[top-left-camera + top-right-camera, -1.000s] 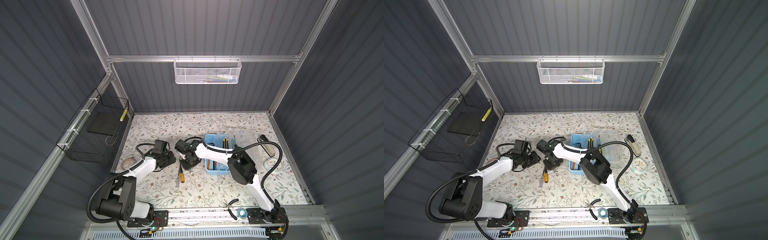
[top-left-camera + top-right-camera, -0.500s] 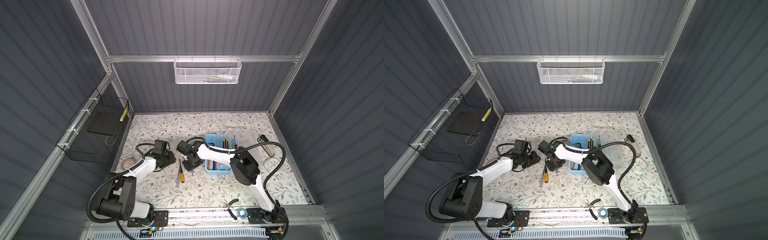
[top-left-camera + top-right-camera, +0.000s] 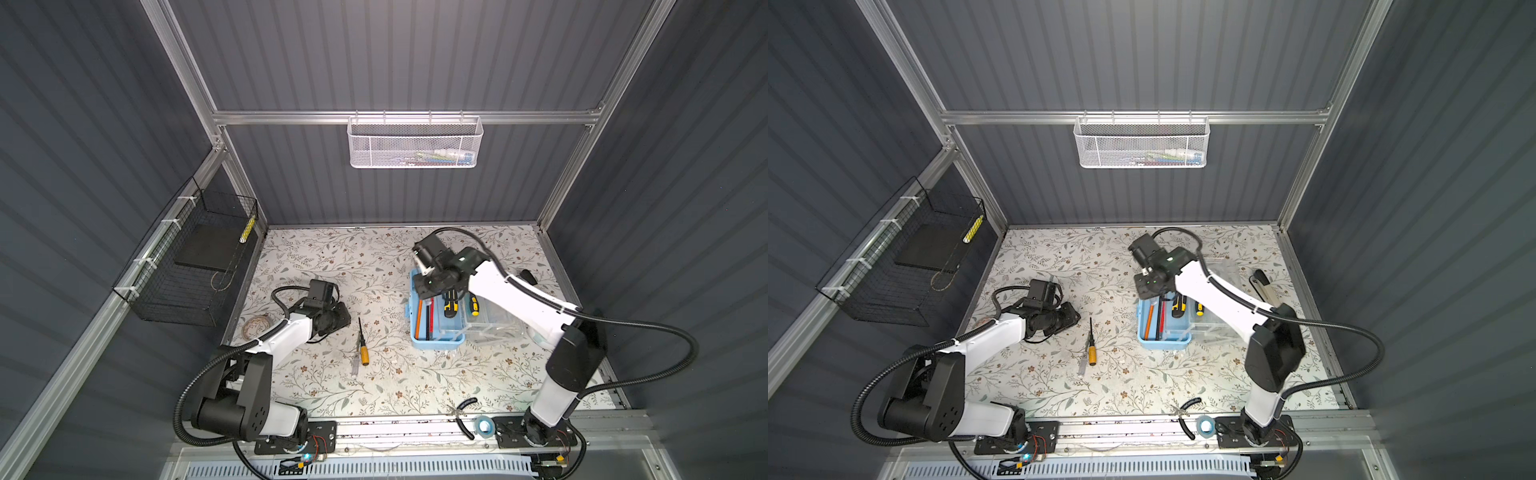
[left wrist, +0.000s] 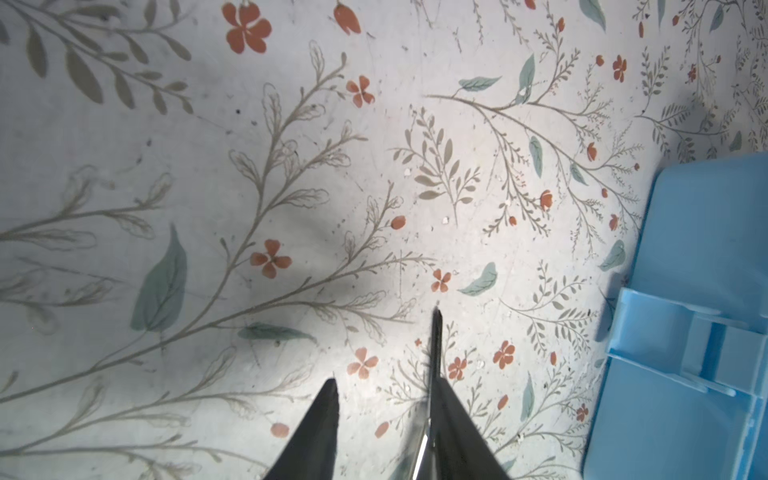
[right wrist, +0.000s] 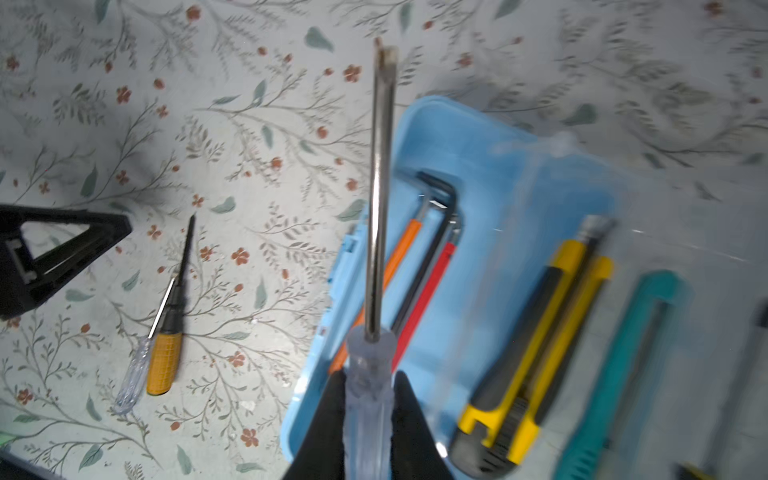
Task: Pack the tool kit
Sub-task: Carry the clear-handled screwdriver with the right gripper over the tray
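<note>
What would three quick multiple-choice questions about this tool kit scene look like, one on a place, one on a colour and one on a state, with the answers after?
1. Where does the orange-handled screwdriver lie?
A. In the blue box
B. On the table, beside the box
C. In the white mesh basket

2. What colour is the handle of the screwdriver in the right pincer?
A. Red
B. Green
C. Clear

3. How is the box's lid?
A. Open
B. Shut
C. Missing

Answers:
1 B, in both top views it rests on the floral surface left of the box.
2 C, the right wrist view shows a see-through handle clamped in the pincer.
3 A, the clear lid lies folded back beside the box.
</note>
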### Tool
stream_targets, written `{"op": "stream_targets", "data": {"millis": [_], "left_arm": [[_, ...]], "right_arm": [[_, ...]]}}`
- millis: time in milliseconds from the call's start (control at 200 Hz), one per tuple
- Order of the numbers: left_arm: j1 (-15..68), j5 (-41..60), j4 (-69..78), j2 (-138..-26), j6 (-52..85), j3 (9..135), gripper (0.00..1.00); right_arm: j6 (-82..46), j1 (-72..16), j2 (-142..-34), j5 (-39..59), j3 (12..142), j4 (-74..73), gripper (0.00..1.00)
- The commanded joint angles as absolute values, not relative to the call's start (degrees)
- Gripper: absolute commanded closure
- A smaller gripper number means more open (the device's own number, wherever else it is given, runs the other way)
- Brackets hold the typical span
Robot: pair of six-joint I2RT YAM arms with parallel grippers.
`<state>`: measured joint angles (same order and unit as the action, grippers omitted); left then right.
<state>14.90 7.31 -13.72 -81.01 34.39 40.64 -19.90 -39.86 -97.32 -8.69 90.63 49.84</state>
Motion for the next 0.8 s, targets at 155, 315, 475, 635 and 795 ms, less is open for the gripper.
{"op": "stream_targets", "data": {"millis": [155, 315, 475, 635, 795], "left_arm": [[14.6, 6.8, -13.4, -81.1, 32.6, 41.9, 0.61], [14.6, 7.2, -13.1, -82.0, 32.8, 42.2, 0.62], [14.6, 7.8, -13.0, -82.8, 32.8, 42.8, 0.62], [14.6, 8.2, -12.5, -83.4, 32.9, 43.0, 0.62], [14.6, 8.6, -12.2, -84.1, 33.1, 43.2, 0.62]], "right_arm": [[-19.0, -31.9, -87.4, -15.9, 82.1, 55.3, 1.0], [-20.1, -30.0, -84.0, -16.5, 79.1, 56.0, 1.0], [-20.7, -29.5, -82.2, -16.4, 77.6, 55.8, 1.0], [-20.9, -28.9, -81.9, -16.3, 76.5, 55.8, 1.0], [-21.1, -28.7, -82.0, -15.9, 75.7, 55.6, 1.0]]}}
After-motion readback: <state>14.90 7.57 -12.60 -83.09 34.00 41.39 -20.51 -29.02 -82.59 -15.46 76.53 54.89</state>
